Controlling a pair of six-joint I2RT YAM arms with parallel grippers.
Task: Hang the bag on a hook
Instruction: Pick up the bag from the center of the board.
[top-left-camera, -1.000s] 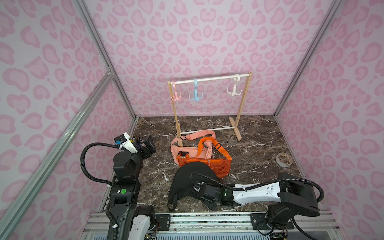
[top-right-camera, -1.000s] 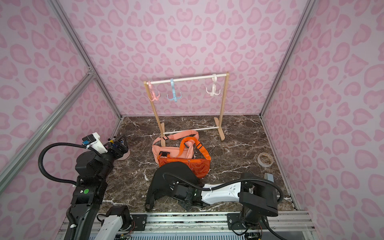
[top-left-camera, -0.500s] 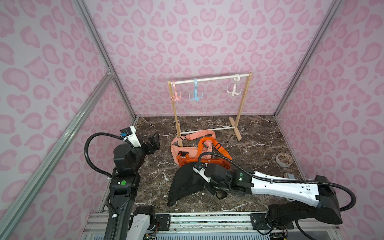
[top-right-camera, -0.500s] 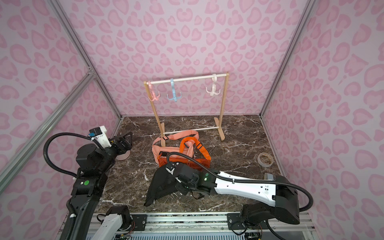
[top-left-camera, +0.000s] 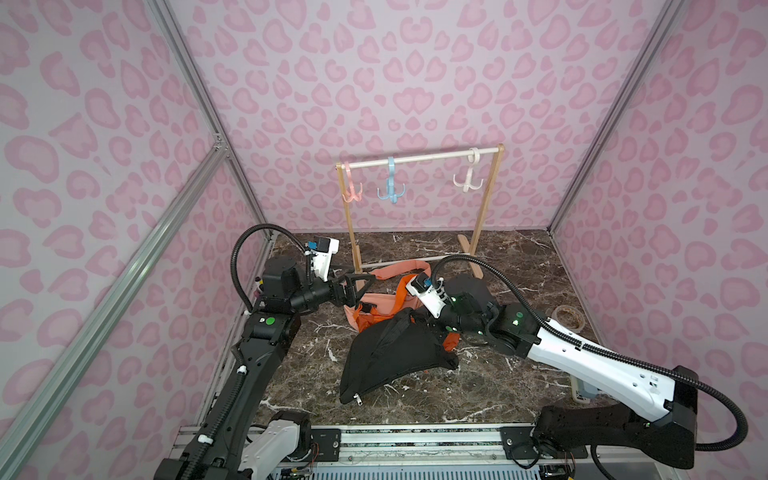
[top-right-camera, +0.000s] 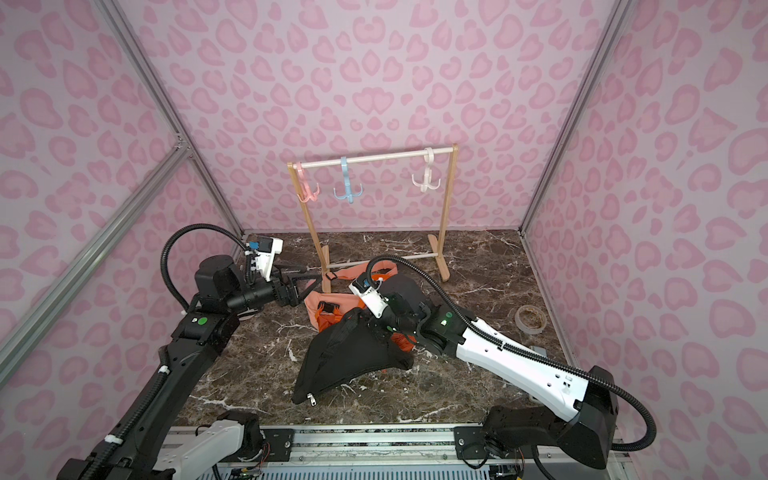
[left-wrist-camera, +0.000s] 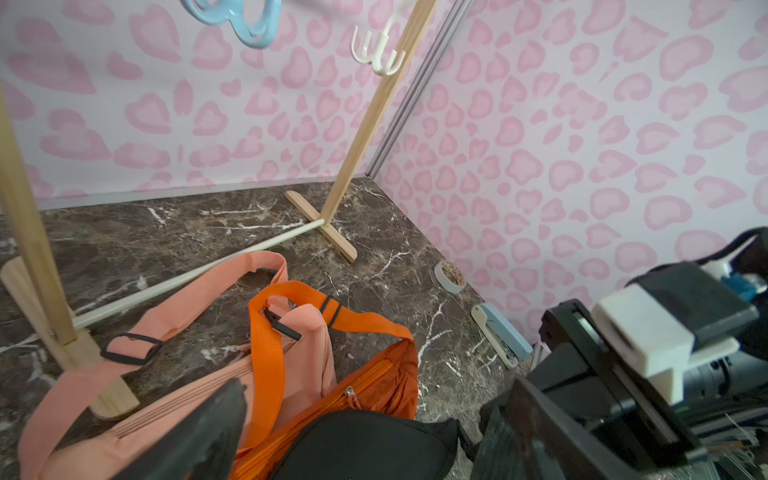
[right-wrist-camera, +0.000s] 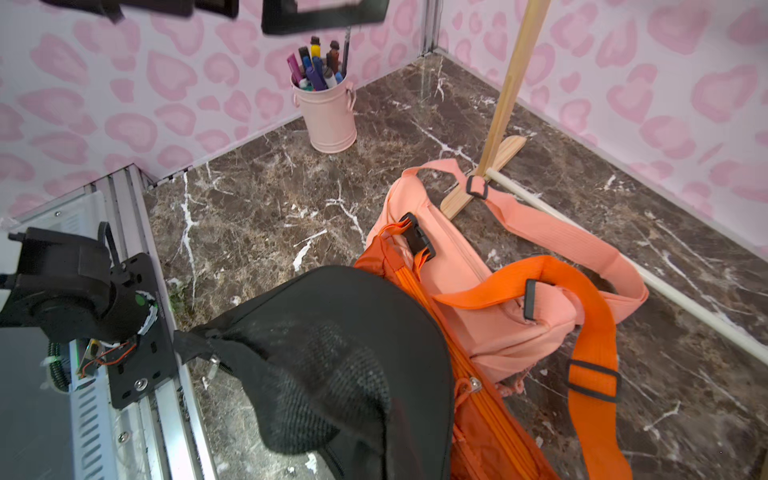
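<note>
A black bag (top-left-camera: 390, 357) slumps on the marble floor with its upper end lifted, and my right gripper (top-left-camera: 417, 319) is shut on that end. In the right wrist view the black bag (right-wrist-camera: 332, 353) fills the foreground and hides the jaws. It leans on an orange bag (top-left-camera: 451, 338) and a peach bag (top-left-camera: 374, 301). My left gripper (top-left-camera: 359, 289) hangs open just above the peach bag, holding nothing; its fingers (left-wrist-camera: 216, 428) frame the peach and orange bags. Pink (top-left-camera: 352, 193), blue (top-left-camera: 391, 192) and white (top-left-camera: 467, 183) hooks hang bare on the wooden rack (top-left-camera: 484, 208).
The rack's foot rail (right-wrist-camera: 623, 266) runs right behind the bags, with the peach strap (right-wrist-camera: 552, 232) draped over it. A pink pen cup (right-wrist-camera: 328, 112) stands at the back left. A tape roll (top-left-camera: 568, 318) and a stapler (left-wrist-camera: 500, 336) lie by the right wall.
The right gripper closed on the black bag and drew its end up and back from the front edge toward the orange bag. The left arm reached right toward the bags, jaws open.
</note>
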